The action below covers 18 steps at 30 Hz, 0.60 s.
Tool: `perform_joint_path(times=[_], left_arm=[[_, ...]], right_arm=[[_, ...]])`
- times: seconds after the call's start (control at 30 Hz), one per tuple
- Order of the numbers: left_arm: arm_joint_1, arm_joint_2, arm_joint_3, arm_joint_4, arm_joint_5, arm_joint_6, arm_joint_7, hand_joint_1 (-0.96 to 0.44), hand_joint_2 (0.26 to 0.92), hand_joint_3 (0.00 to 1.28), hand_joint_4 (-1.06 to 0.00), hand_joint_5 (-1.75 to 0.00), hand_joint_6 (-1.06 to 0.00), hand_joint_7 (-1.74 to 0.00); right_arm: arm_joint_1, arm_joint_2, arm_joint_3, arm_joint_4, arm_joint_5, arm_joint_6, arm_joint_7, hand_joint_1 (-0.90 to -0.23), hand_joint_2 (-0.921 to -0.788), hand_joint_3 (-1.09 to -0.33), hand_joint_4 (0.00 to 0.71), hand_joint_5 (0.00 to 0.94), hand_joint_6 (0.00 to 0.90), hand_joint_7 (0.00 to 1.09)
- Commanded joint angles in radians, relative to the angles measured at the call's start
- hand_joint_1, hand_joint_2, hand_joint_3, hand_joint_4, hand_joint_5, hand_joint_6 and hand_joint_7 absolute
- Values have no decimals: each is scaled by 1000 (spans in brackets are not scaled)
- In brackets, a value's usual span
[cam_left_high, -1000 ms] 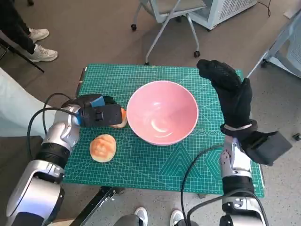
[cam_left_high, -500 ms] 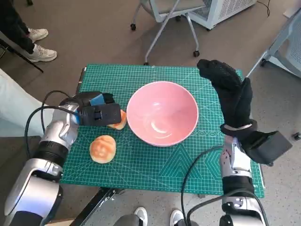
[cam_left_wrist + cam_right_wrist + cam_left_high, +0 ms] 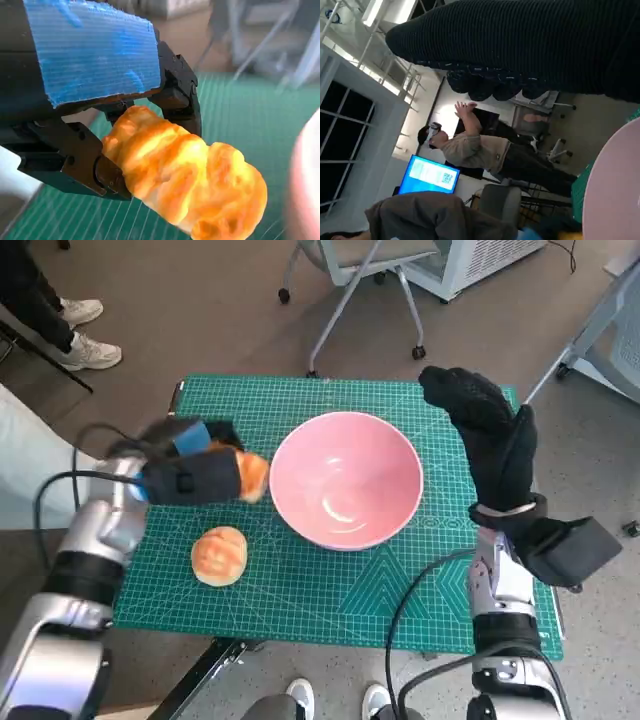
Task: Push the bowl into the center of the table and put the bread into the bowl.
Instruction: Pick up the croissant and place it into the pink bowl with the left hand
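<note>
Overhead, the head view took in the whole green cutting mat [image 3: 300,580]: the pink bowl [image 3: 345,490] stood near its middle, and the left hand [image 3: 190,472] was blurred just beside the bowl's rim on the robot's left. A piece of bread [image 3: 250,475] showed orange at the hand's tip, close to the bowl but outside it. A second, round bun [image 3: 218,553] lay on the mat nearer the robot, apart from both hand and bowl. The right hand [image 3: 488,435] was raised beside the bowl's right rim, its gloved fingers extended and holding nothing.

What the head view left smeared, the left wrist view made plain. There the left hand's black fingers [image 3: 180,97] were closed on one end of the bread [image 3: 185,187], with the other black finger parts [image 3: 80,160] pressed on its opposite side, so that the golden, crusty piece was clamped between them and jutted out past the fingertips. The mat [image 3: 235,115] lay well behind the bread, which appeared clear of it, and a pale pink blur at the frame's edge was the bowl's rim [image 3: 305,175].

The right wrist view offered mostly the room: the glove [image 3: 530,45] as a dark band, a curve of the bowl [image 3: 615,185], and a person [image 3: 480,150] with a raised hand near a blue screen [image 3: 431,175].
</note>
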Motion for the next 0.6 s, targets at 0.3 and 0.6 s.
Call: perform_joint_path(times=[0.3, 0.6], left_arm=[[139, -17, 161, -506, -50, 8, 68, 4, 891, 5, -865, -968, -720, -1072], [122, -66, 108, -607, -40, -20, 33, 3, 890, 4, -882, -960, -710, -1071]], right_arm=[[28, -2, -4, 4, 12, 23, 13, -659, -921, -743, 235, 4, 128, 505], [27, -1, -4, 7, 12, 22, 14, -658, -921, -745, 234, 3, 126, 505]])
